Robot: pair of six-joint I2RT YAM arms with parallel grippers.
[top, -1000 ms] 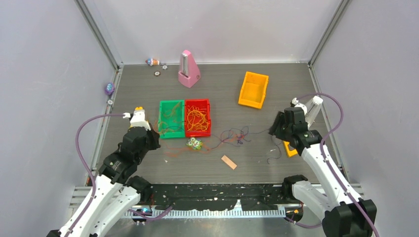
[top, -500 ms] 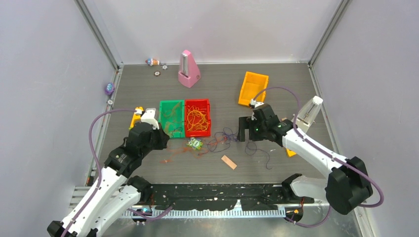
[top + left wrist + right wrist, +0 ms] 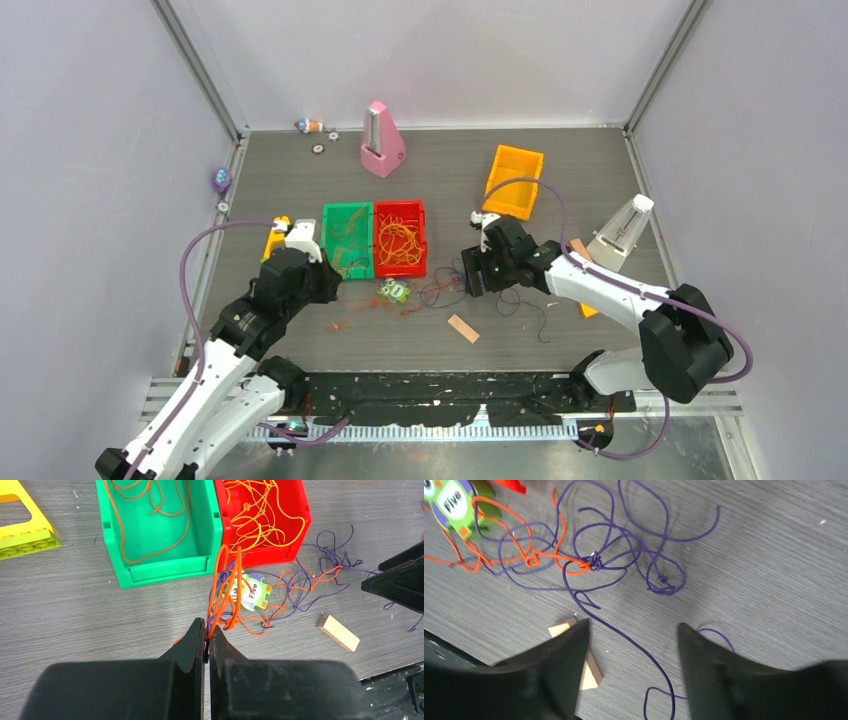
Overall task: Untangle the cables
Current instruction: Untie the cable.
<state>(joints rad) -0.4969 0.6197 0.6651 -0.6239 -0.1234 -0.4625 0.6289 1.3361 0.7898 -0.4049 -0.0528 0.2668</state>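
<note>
The cables lie as a loose tangle of orange and purple strands in front of the red bin. My left gripper is shut on a few orange and purple strands, which hang in slack, bunched loops from its tips. My right gripper is open and hovers just over the purple strands. One purple strand runs between its fingers without touching them. An orange strand is knotted into the purple ones.
The green bin holds orange strands and the red bin yellow-orange ones. An owl tile and a wooden block lie by the tangle. An orange bin, a pink metronome, a grey metronome and a yellow brick stand around.
My right arm has swung left from the right side to just over the purple strands. My left gripper moved a little right early on, then held still.
</note>
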